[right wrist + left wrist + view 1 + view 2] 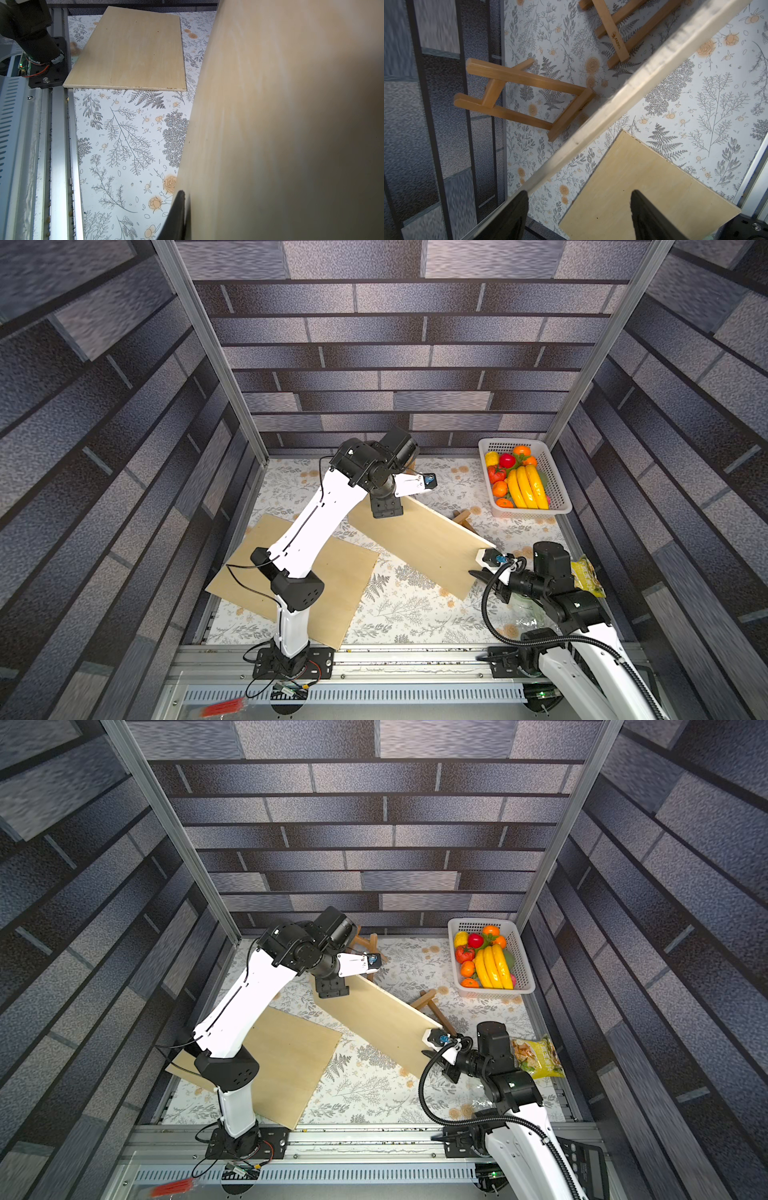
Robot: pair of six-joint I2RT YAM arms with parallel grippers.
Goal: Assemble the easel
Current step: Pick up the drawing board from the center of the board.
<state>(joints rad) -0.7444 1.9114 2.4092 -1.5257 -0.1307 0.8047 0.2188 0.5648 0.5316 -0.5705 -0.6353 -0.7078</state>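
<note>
board in transit. your right gripper (480,565) is clamped on the near corner of the raised plywood board (415,543) and holds it tilted above the table. your left gripper (579,194) is at the board's far end with its jaws wide apart, gripping nothing. in the left wrist view the board's edge runs past one finger (519,212), probably so that you can steady and guide that end. two small wooden easels sit beyond the board: the back easel (529,80) by the rear wall, and the second easel (428,1002) just beside the board, near the fruit basket (532,512). the board is probably meant for their ledges. a second board (345,585) lies flat at the front left, partly under the left arm. the surface is a fern-and-flower printed cloth (415,614). brick-patterned panels (395,364) enclose it, and a snack bag (586,572) lies at its right edge.
</note>
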